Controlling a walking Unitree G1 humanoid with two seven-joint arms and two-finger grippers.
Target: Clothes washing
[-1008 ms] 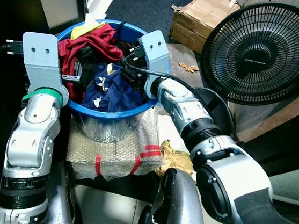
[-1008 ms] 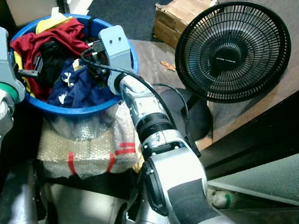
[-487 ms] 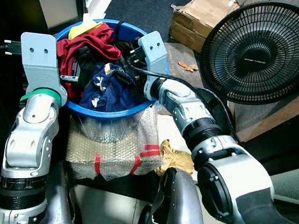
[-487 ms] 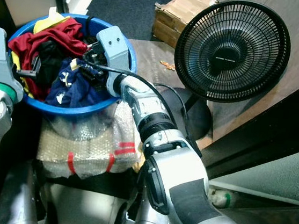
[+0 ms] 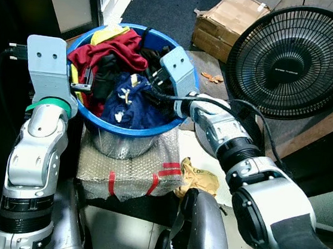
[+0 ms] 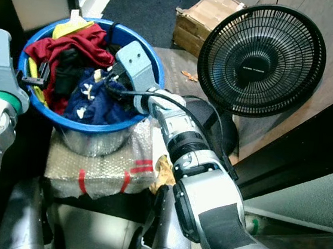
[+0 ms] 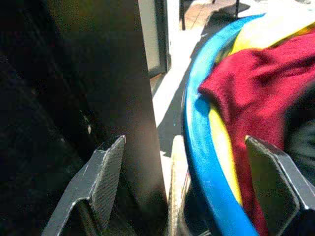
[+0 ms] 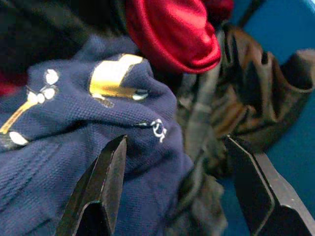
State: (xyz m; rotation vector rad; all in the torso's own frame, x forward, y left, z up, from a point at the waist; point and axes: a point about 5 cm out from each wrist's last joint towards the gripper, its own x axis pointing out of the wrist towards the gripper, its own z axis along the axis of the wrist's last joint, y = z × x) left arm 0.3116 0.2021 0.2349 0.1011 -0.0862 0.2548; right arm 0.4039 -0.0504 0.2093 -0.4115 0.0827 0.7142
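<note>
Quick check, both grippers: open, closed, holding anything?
Left gripper: open, holding nothing, straddling the blue basin's rim.
Right gripper: open, holding nothing, poised over the navy garment inside the basin.

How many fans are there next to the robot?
1. The black fan stands on the floor to the robot's right, beside the blue laundry basket, with a cardboard box behind it.
</note>
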